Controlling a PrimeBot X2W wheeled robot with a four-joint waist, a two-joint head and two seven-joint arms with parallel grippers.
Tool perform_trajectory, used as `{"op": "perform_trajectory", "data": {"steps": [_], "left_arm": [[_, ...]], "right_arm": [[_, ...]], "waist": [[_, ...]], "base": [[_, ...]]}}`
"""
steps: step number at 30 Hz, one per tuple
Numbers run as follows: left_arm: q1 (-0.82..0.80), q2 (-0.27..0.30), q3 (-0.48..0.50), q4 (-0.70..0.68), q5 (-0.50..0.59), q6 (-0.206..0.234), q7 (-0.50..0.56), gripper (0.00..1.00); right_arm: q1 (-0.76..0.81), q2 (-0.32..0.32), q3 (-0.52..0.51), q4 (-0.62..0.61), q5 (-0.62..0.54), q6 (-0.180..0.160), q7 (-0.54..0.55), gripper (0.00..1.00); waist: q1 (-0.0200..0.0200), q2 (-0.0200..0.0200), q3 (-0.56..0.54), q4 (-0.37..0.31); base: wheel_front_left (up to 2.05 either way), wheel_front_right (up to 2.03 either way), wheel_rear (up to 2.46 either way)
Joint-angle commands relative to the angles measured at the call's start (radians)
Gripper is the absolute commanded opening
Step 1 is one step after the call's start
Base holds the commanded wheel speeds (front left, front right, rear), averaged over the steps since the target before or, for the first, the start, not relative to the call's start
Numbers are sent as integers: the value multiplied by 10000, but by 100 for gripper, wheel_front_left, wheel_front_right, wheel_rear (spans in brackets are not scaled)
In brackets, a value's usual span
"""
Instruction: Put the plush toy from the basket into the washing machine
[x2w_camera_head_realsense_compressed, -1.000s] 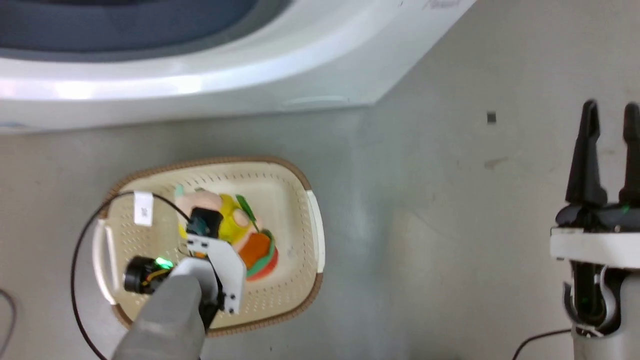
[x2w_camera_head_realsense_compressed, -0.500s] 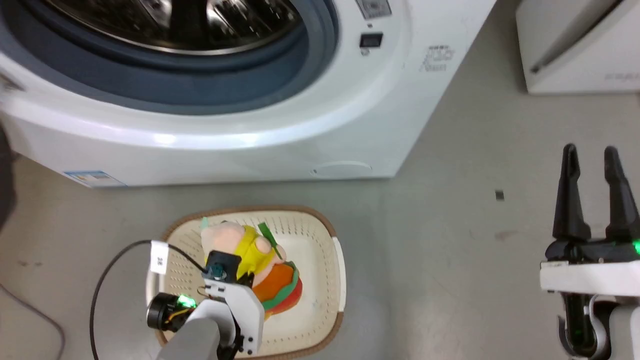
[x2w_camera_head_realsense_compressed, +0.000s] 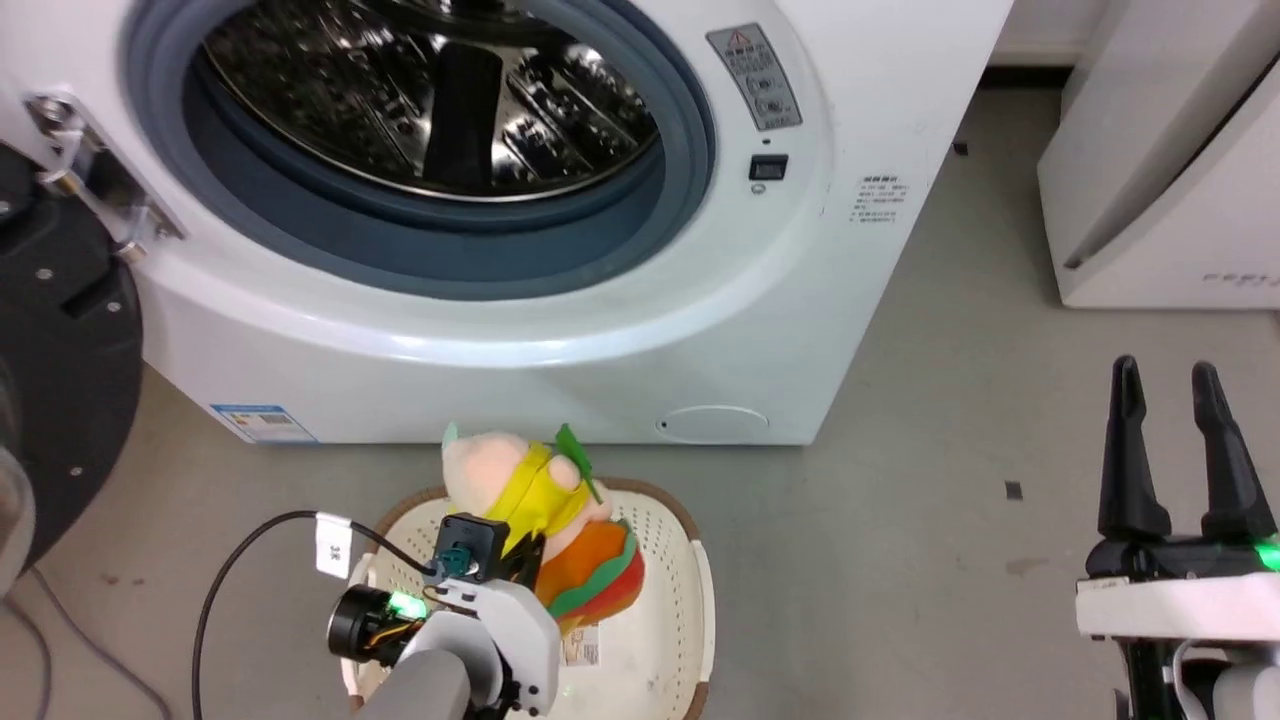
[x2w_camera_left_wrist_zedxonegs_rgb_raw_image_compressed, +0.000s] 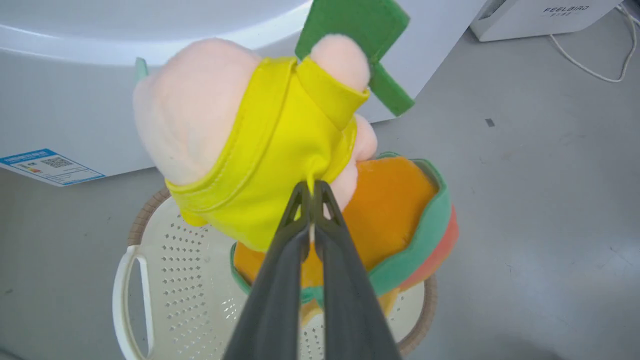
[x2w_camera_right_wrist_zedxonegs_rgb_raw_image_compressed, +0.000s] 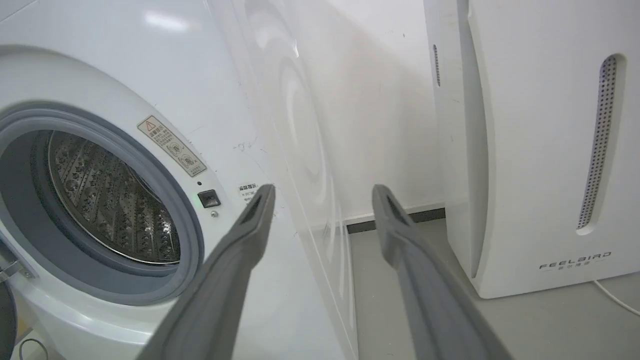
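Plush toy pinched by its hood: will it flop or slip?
Probably floppy: the plush toy hangs from a hood fold in the left gripper, body sagging over the basket. Likely light, since that thin pinch carries it. It could swing or slip.

The smooth grey floor (x2w_camera_head_realsense_compressed: 900, 580) carries the white washing machine (x2w_camera_head_realsense_compressed: 600, 370), and the cream basket (x2w_camera_head_realsense_compressed: 705, 610) stands just in front of its base. A white FEELBIRD appliance (x2w_camera_head_realsense_compressed: 1160, 200) stands to the right with a pale cord (x2w_camera_left_wrist_zedxonegs_rgb_raw_image_compressed: 595, 70) beside it. A small dark speck (x2w_camera_head_realsense_compressed: 1013, 490) lies apart.
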Motion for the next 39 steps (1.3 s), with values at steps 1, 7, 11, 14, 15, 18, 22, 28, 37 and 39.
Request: {"op": "perform_trajectory", "data": {"steps": [1, 7, 11, 14, 15, 18, 22, 28, 37, 39], "left_arm": [[144, 49, 30, -139, 22, 56, -53, 0], [736, 176, 261, -1812, 246, 452, -55, 0], [1109, 300, 577, -2999, 415, 787, -55, 0], [1362, 398, 859, -3900, 601, 1055, -56, 0], [1441, 427, 949, -4164, 674, 1136, -56, 0], [1590, 470, 1234, -4837, 846, 1309, -56, 0], [1561, 491, 1598, -5301, 999, 1431, -56, 0], [895, 541, 2128, -5448, 1132, 1458, -56, 0], [-700, 894, 2849, -5090, 1343, 1394, -56, 0], [-1096, 1010, 2974, -4935, 1403, 1364, -56, 0]], "right_arm": [[150, -4, -15, 20, -84, -7, -44, 100], [431, -4, -80, 23, -113, -7, -44, 100], [602, -4, -53, 11, -137, -7, -44, 100], [682, -4, -7, -31, -145, -7, -44, 100], [706, -4, 10, -46, -150, -7, -44, 100], [761, -4, 33, -95, -158, -7, -44, 100], [776, -4, 87, -162, -164, -7, -44, 100], [608, -4, 138, -270, -141, -7, -44, 100], [-94, -4, 180, -469, -25, -7, -44, 100], [-297, -4, 177, -510, 12, -7, -44, 100]], "waist": [[1, 0, -104, 51], [1, 0, -483, 184], [1, 0, -711, 239], [1, 0, -842, 244], [1, 0, -880, 240], [1, 0, -976, 220], [1, 0, -1001, 126], [1, 0, -657, -117], [1, 0, 638, -772], [1, 0, 990, -925]], "base": [[0, 0, 0], [0, 0, 0], [0, 0, 0], [0, 0, 0], [0, 0, 0], [0, 0, 0], [0, 0, 0], [0, 0, 0], [0, 0, 0], [0, 0, 0]]}}
